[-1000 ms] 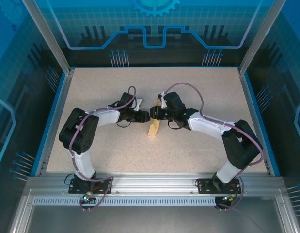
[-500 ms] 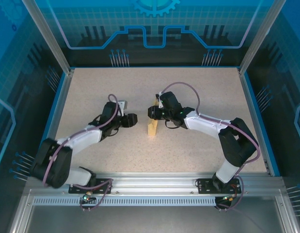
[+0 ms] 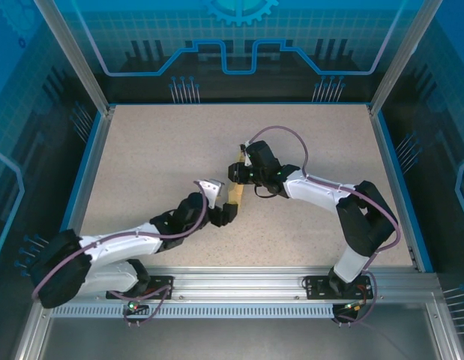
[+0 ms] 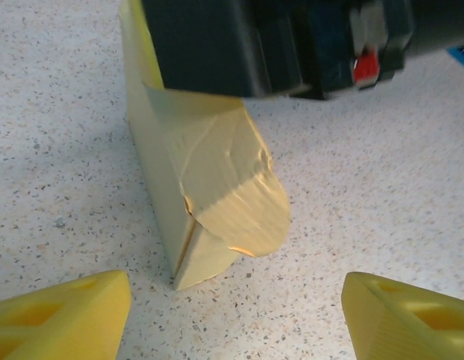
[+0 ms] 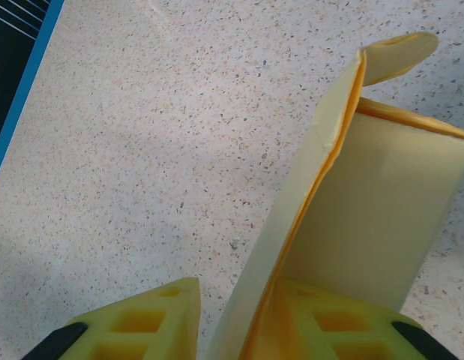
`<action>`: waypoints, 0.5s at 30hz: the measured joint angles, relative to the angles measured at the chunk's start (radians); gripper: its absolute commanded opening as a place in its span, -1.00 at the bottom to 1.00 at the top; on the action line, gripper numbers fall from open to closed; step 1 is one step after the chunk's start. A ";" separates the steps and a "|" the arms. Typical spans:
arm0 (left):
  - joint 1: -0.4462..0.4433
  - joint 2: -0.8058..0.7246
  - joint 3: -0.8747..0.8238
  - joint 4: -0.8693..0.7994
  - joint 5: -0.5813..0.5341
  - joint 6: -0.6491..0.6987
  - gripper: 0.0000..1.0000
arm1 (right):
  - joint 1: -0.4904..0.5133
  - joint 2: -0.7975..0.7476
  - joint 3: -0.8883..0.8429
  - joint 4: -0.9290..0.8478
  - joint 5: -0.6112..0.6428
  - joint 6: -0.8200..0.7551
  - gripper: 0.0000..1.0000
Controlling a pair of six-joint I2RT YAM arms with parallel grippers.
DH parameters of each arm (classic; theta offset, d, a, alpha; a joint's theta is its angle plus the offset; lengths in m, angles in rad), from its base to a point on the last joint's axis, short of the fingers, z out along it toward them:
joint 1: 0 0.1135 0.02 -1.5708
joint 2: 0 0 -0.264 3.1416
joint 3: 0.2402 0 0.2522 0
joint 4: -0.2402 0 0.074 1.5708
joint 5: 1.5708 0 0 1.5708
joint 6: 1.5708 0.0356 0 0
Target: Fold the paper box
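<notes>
Mid-table, box (image 3: 233,196) stands on edge, far end under my right gripper (image 3: 237,172), one wall between its fingers; pinched or not, I cannot tell. My left gripper (image 3: 220,215) gapes wide at the near end, flap (image 4: 239,210) loose. Risk: pushing off-centre creases the flap, or tips the box if the right hold is slack.

Seen from above, the left arm (image 3: 127,244) lies low and stretched out from its base at 7 o'clock, pointing toward 2 o'clock. The left gripper (image 3: 221,214) has its yellow fingers (image 4: 63,315) spread wide apart. The right arm (image 3: 321,193) rises from 5 o'clock, bends at a raised elbow and reaches toward 10 o'clock. The right gripper (image 3: 235,172) has its fingers (image 5: 142,322) drawn in on a wall of the paper box (image 3: 234,196).
</notes>
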 measured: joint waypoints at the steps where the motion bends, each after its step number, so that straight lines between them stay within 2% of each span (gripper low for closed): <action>1: -0.006 0.028 0.001 0.017 -0.019 0.009 0.55 | 0.000 0.000 0.000 0.000 0.000 0.000 -0.36; 7: -0.021 0.161 0.019 0.126 -0.119 0.069 0.60 | 0.000 0.000 0.000 0.000 0.000 0.000 -0.36; 15: -0.023 0.281 0.074 0.250 -0.138 0.121 0.60 | 0.000 0.000 0.000 0.000 0.000 0.000 -0.36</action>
